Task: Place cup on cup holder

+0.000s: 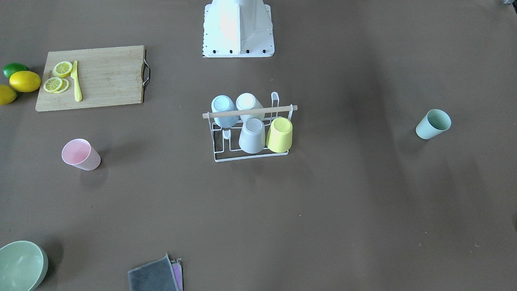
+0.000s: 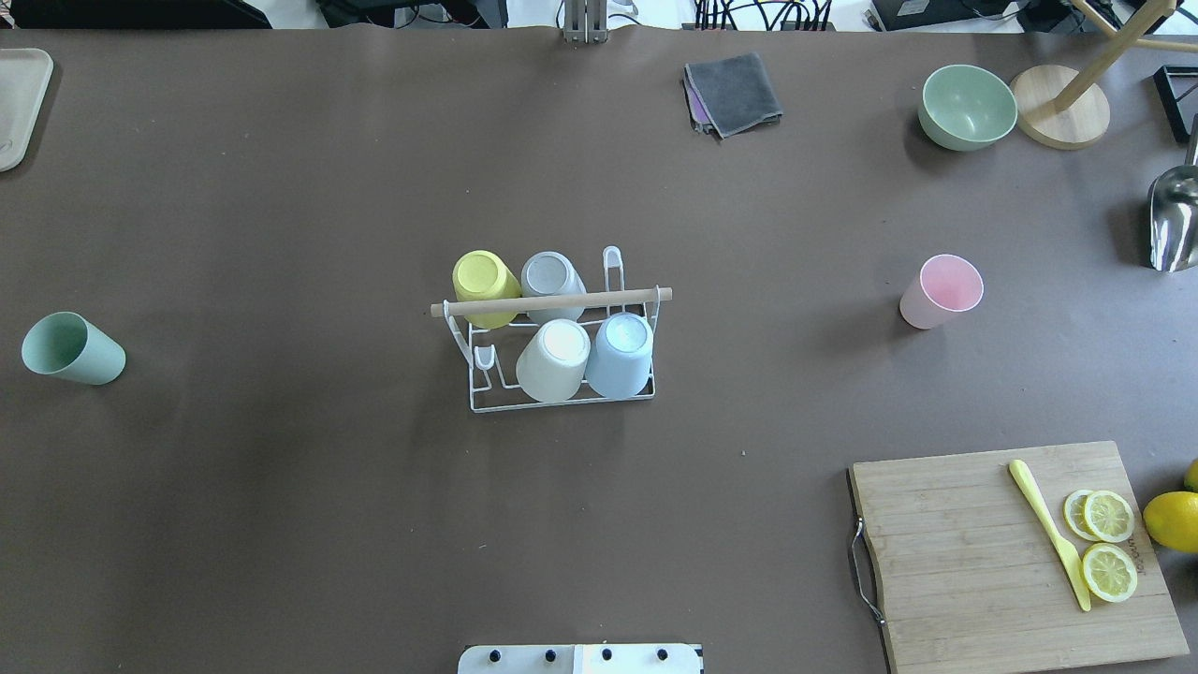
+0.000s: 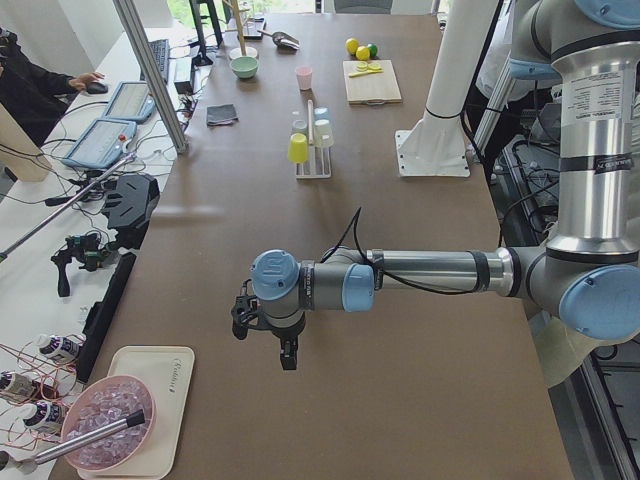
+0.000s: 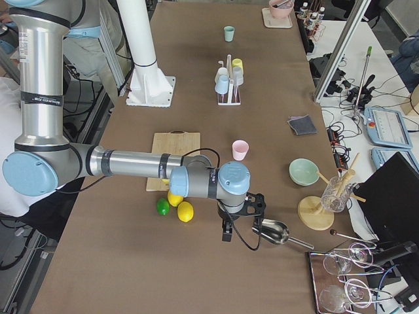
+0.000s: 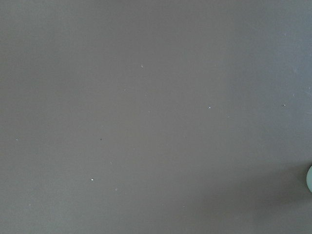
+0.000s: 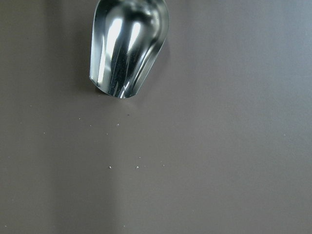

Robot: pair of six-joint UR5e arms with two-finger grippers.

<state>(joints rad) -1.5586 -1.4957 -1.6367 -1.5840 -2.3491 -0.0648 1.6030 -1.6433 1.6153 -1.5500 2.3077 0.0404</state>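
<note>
I hang at the two ends of the brown worktop [image 2: 281, 524]. My left claw [image 3: 286, 352] is high over bare surface and my right claw [image 4: 226, 231] is near a steel scoop [image 6: 127, 46]. I cannot tell whether either is released or clenched. The cup holder [image 2: 552, 301] stands mid-worktop with four cups upturned on it. The green cup [image 2: 73, 348] on my left and the pink cup [image 2: 941, 291] on my right stand upright, well apart from it. One free prong [image 2: 484, 359] shows in the near row. I judge this the opening reach. Next I must close on a loose cup's wall, lift it, and invert it over a free prong.
</note>
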